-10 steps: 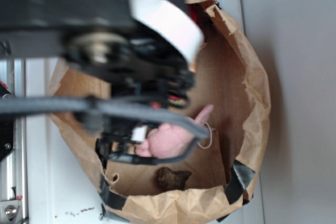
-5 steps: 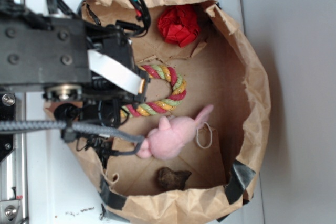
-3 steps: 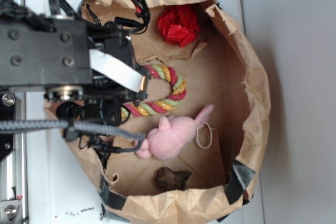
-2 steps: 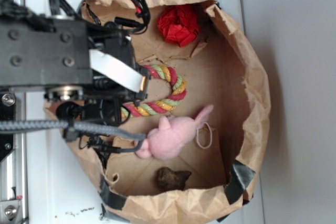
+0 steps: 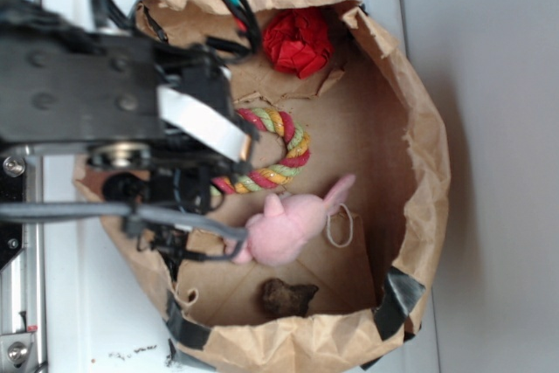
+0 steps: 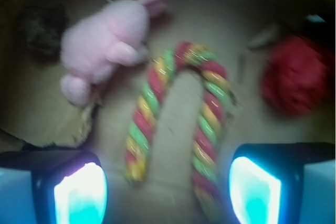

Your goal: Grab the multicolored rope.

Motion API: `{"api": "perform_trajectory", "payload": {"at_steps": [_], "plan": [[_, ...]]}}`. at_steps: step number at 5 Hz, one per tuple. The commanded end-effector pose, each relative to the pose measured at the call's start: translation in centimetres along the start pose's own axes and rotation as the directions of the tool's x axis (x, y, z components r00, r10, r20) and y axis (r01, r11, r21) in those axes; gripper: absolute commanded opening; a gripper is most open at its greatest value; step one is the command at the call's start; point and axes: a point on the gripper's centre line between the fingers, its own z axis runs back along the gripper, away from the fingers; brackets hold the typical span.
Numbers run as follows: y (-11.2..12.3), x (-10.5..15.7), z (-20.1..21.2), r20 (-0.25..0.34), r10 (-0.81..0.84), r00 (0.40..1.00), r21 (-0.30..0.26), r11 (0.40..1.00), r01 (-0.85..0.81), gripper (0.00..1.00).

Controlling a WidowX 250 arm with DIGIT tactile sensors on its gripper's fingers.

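Note:
The multicolored rope (image 5: 279, 150), twisted red, yellow and light green, lies bent in a U on the floor of the brown paper bag (image 5: 428, 155). In the wrist view the rope (image 6: 178, 114) is blurred, with both its legs running down between my two fingers. My gripper (image 6: 168, 190) is open above it, with nothing held. In the exterior view the arm covers the rope's ends and the gripper itself is hidden under the arm. The pink plush animal (image 5: 293, 224) lies just beside the rope; it also shows in the wrist view (image 6: 107, 43).
A red wrinkly ball (image 5: 297, 41) sits at the bag's far end, seen too in the wrist view (image 6: 296, 74). A dark brown lump (image 5: 286, 296) lies near the bag's near end. The bag's crumpled walls ring everything. A white loop (image 5: 339, 224) lies beside the plush.
Two seconds ago the arm blurred across the bag; it then settled at the left over the rope's ends. In the last moments it shifted slightly right. The rope, plush and ball have not moved.

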Motion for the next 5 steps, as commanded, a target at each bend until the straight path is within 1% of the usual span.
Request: {"api": "perform_trajectory", "payload": {"at_steps": [1,2,3,4,5], "plan": [[3.4,2.3,0.1,-0.018,0.044,0.999,-0.037,0.998,-0.045,1.0],[4.1,2.4,0.1,0.002,0.046,0.999,-0.034,0.998,-0.046,1.0],[4.3,2.0,-0.1,0.006,0.042,0.999,-0.018,0.999,-0.042,1.0],[4.4,0.9,-0.2,0.034,0.024,0.999,0.012,1.0,-0.025,1.0],[4.7,-0.1,-1.1,0.056,-0.012,0.998,0.027,1.0,0.011,1.0]]}}
